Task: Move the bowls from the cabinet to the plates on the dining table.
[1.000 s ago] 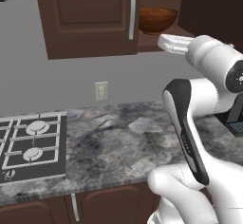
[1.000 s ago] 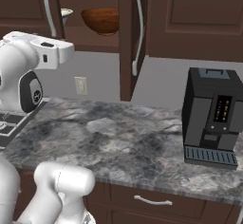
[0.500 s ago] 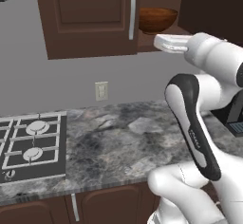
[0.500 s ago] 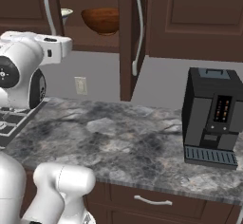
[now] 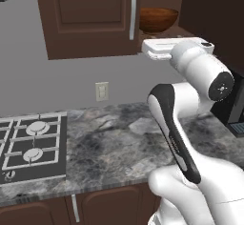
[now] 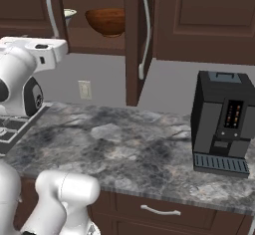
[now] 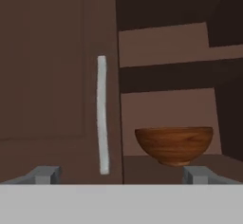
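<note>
The reddish-brown wooden bowl point(image 7: 173, 144) sits upright on the inner shelf of the open dark brown cabinet point(image 7: 166, 107). It also shows in both base views point(image 5: 157, 18) point(image 6: 106, 21). A sliver of the cream-white bowl point(image 6: 69, 13) peeks out left of it on the same shelf. My gripper point(image 7: 122, 175) is open, level with the shelf and short of the wooden bowl, which lies a little right of the gap between my fingertips point(image 7: 199, 174). The white hand point(image 5: 148, 48) point(image 6: 63, 47) hangs just below and in front of the shelf. The plates and the dining table are out of view.
The open cabinet door with its long silver handle point(image 7: 101, 116) point(image 6: 144, 30) stands close beside the bowl. Below lies a grey stone counter point(image 6: 124, 149) with a gas hob point(image 5: 28, 148) on the left and a black coffee machine point(image 6: 221, 124) on the right.
The hand has crept a little closer to the cabinet shelf, and the elbow has shifted. The jaws stayed open and the bowls have not moved.
</note>
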Available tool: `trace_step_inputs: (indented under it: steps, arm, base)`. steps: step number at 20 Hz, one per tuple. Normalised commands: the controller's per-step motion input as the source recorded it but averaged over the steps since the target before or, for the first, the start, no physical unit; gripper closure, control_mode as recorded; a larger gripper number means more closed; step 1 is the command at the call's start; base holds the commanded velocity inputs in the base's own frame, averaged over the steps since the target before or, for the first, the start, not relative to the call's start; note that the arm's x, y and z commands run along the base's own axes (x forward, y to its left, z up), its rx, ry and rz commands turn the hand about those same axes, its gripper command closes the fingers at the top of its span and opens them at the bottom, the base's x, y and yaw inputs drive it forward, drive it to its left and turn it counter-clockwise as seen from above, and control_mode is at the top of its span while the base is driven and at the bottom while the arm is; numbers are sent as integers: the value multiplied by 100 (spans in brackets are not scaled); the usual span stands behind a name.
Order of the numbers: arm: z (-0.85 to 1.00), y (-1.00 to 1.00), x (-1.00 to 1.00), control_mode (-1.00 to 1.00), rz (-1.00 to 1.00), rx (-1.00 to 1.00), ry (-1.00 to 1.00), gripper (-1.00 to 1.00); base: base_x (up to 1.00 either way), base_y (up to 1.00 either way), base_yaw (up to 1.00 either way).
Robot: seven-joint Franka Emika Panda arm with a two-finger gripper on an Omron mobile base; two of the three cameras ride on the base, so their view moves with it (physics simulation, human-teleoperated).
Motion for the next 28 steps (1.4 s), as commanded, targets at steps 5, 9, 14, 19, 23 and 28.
trace_step_inputs:
  steps: [5, 9, 14, 19, 23, 28]
  arm:
    - [-1, 27, 27, -100, -9, 0, -9, -100]
    - [-12, 14, 39, -100, -5, 1, -5, -100]
    - [-12, 2, 43, -100, 0, 0, -3, -100]
    - [-1, 2, 45, -100, 0, 0, 1, -100]
    - [0, 25, 38, -100, 0, -3, 0, -100]
    - [0, 19, 37, -100, -2, -3, 0, -100]
  base:
    - [0, 0, 0]
    - [0, 0, 0]
    - [0, 0, 0]
    - [0, 0, 0]
    - [0, 0, 0]
    - [0, 0, 0]
